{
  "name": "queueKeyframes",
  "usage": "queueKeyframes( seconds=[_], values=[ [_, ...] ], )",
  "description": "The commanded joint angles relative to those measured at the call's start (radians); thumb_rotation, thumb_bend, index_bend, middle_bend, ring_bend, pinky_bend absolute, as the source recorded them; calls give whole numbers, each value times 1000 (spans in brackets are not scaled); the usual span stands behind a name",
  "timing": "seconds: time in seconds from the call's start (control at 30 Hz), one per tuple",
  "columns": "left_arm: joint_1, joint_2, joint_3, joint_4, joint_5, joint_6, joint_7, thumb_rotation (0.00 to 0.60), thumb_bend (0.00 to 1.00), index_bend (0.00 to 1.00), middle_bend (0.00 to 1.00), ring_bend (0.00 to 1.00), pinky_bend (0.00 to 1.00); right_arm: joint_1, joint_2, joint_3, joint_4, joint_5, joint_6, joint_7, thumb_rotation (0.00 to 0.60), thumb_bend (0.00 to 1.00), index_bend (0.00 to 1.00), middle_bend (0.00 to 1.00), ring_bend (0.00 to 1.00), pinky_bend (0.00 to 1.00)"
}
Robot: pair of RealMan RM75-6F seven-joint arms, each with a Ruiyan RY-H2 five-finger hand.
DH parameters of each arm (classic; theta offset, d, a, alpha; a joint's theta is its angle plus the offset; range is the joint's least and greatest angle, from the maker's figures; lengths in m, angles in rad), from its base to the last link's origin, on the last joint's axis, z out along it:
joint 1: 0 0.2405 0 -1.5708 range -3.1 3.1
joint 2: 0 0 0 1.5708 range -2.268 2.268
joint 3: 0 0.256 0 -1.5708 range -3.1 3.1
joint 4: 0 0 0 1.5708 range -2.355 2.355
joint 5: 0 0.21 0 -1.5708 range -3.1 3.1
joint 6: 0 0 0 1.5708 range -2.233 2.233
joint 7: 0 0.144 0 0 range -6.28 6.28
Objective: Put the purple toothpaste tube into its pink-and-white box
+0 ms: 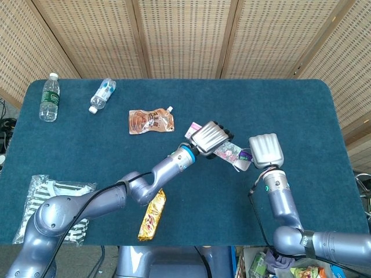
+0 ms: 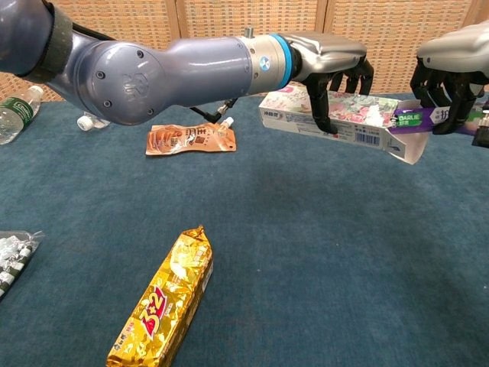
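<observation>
The left robot hand [image 2: 328, 73] grips the long pink-and-white cardboard toothpaste box [image 2: 336, 115] clear of the teal tabletop [image 2: 306, 252]. At the box's open flap, the right robot hand [image 2: 451, 73] pinches the purple toothpaste tube [image 2: 416, 117]. Its tip seems just entering; sliding it fully in remains.
</observation>
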Motion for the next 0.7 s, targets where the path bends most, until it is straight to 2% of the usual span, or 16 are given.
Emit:
queueKeyframes(
  seconds=[0.03,0.33,0.7],
  values=[
    [1,-6,-2,4,-1,6,-6,600,287,511,484,415,446,18,-11,6,-5,25,20,-26,600,600,647,700,539,560],
    [8,-10,-17,-4,-11,15,-36,600,305,552,528,454,476,49,-33,6,-8,63,54,-77,600,600,647,684,539,564],
    [40,-39,-48,-11,-77,9,-117,600,306,579,553,478,502,80,-44,1,-32,100,120,-157,600,600,646,684,539,570]
  ],
)
